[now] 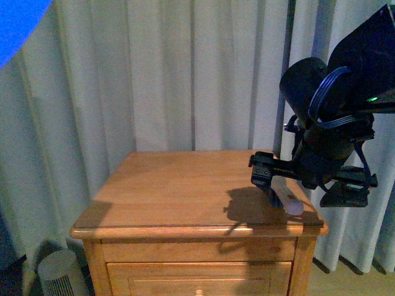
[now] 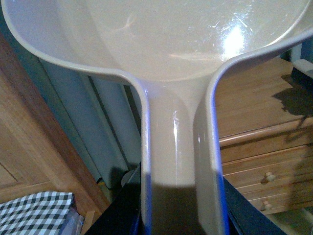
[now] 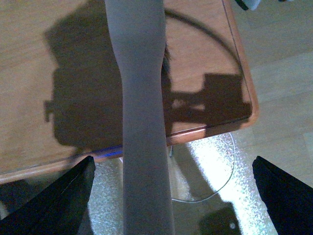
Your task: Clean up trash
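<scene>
One dustpan [image 2: 171, 49], one handle [image 3: 144, 147], one table [image 1: 185, 191]; where the trash is cannot be told.
Left jaws clamp the dustpan's stem. Right jaws stand wide either side of the handle at the table's 4 o'clock, grip unclear.

Right end effector [image 1: 295, 185] over nightstand [image 1: 179, 185]

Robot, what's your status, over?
Left gripper shut on dustpan. Right gripper open around brush over nightstand corner, grip unclear. Trash not in sight. Nothing blocking.
</scene>
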Tool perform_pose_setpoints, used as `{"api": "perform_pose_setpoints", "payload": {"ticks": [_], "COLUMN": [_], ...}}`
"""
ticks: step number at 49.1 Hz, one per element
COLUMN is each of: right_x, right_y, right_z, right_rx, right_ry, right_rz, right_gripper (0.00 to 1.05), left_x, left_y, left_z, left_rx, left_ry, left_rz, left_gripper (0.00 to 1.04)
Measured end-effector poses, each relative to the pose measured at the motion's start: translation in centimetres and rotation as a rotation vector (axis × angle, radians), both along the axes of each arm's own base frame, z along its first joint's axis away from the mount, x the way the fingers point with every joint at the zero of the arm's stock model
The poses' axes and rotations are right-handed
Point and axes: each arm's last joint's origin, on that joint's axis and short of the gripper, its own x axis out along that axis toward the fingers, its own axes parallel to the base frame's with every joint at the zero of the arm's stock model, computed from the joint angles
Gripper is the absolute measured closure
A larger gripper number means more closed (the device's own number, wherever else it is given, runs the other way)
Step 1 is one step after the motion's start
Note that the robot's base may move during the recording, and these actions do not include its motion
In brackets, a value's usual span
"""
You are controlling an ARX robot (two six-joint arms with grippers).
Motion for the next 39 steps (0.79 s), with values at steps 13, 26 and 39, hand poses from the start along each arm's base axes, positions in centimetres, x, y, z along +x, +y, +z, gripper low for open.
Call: {"api": "perform_pose_setpoints", "payload": {"ticks": [13,26,39], "right_x": [0.4,0.7,0.8], "right_y": [0.8,1.5,1.6], "right_z": [-2.4,-2.9,-2.6], "right_rx": [0.017,0.025,0.026], "right_ry": [0.051,0.052,0.036], "right_rz": [-0.02,-0.022,-0.025], "right_gripper": [0.07,0.16,0.54], "left_x": [0.0,0.0,0.0], "left_y": [0.0,0.0,0.0], "left_z": [0.0,0.0,0.0], "left_rx": [0.0,0.0,0.0], "left_ry": [0.0,0.0,0.0], "left_rz": [0.0,0.0,0.0], "left_gripper": [0.8,0.8,0.8]}}
